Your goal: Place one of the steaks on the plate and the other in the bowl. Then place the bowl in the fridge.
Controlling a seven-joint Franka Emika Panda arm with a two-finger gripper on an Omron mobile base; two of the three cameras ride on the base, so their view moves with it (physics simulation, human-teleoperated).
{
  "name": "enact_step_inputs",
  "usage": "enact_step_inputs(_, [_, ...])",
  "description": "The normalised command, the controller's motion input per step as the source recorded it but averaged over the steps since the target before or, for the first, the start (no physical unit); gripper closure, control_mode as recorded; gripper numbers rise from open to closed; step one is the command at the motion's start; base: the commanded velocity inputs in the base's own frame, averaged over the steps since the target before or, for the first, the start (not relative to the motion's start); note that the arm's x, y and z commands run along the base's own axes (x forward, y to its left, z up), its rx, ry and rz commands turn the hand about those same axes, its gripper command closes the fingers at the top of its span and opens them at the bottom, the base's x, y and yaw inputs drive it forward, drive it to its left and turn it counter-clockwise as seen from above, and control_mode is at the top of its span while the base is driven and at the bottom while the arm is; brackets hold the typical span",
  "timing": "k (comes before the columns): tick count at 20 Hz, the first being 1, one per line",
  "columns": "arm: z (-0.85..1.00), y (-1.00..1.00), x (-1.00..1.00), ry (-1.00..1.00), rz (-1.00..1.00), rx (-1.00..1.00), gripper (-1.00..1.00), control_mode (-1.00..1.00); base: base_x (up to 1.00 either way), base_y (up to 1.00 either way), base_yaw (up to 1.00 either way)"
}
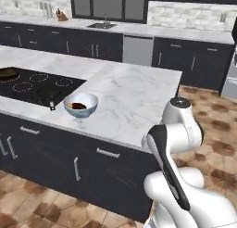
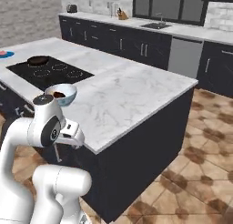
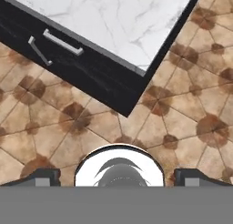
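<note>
The round pale grey-white bowl with a bluish rim (image 1: 80,104) is seen at the left middle of the left base view, on the white marble counter (image 1: 134,97), just beside the black stove top (image 1: 34,85). A dark brown flat steak (image 1: 77,105) is seen lying inside it. The bowl probably has to be lifted next. It is best gripped by its rim and kept level, so the steak is not spilled. The gripper (image 3: 117,177) is pointed down at the brown tiled floor (image 3: 182,114), with its dark fingertips (image 3: 43,176) spread wide apart and nothing held. The bowl is well apart from them.
</note>
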Motion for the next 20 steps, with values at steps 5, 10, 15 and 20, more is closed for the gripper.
enact_step_inputs(5, [0.00,0.00,0.00,0.00,0.00,0.00,-1.00,1.00,-0.22,0.73,-0.65])
enact_step_inputs(10, [0.00,0.00,0.00,0.00,0.00,0.00,-1.00,1.00,0.04,0.96,-0.59])
enact_step_inputs(15, [0.00,0.00,0.00,0.00,0.00,0.00,-1.00,1.00,-0.07,1.00,-0.52])
enact_step_inputs(20, [0.00,0.00,0.00,0.00,0.00,0.00,-1.00,1.00,-0.04,0.92,-0.51])
